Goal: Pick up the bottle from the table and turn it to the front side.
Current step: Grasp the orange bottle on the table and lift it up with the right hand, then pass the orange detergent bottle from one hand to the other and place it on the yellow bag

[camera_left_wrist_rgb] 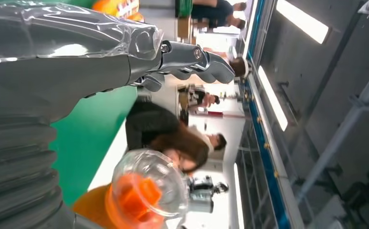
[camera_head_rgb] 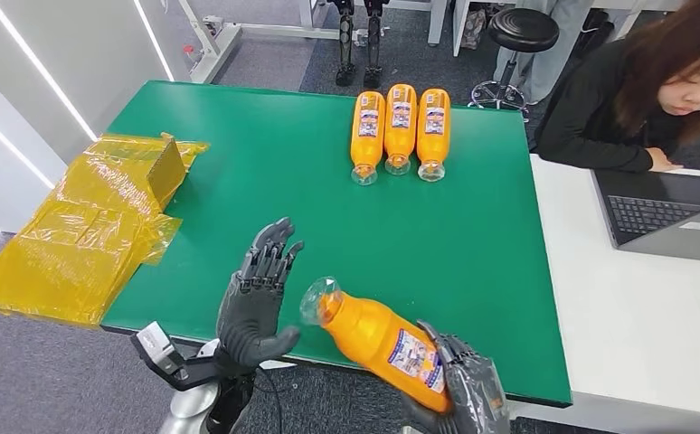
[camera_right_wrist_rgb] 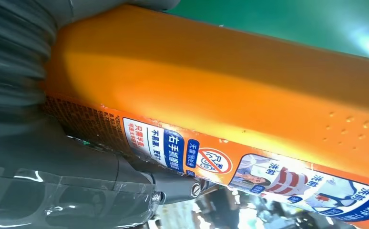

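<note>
My right hand (camera_head_rgb: 466, 384) grips an orange bottle (camera_head_rgb: 383, 342) by its labelled lower body, lifted off the green table (camera_head_rgb: 238, 163) near the front edge. The bottle tilts with its clear cap (camera_head_rgb: 317, 298) up and to the left. Its orange body and label (camera_right_wrist_rgb: 249, 167) run close across the right wrist view. My left hand (camera_head_rgb: 256, 298) stands open just left of the cap, fingers spread upward, palm facing the bottle, not touching it. In the left wrist view the left hand's fingers (camera_left_wrist_rgb: 197, 64) are extended and the clear cap (camera_left_wrist_rgb: 149, 186) is close by.
Three more orange bottles (camera_head_rgb: 400, 129) lie side by side at the table's far edge. Yellow plastic-wrapped cardboard (camera_head_rgb: 84, 226) hangs off the left side. A person (camera_head_rgb: 636, 90) sits at a white desk (camera_head_rgb: 636, 316) with a laptop (camera_head_rgb: 672, 212) on the right.
</note>
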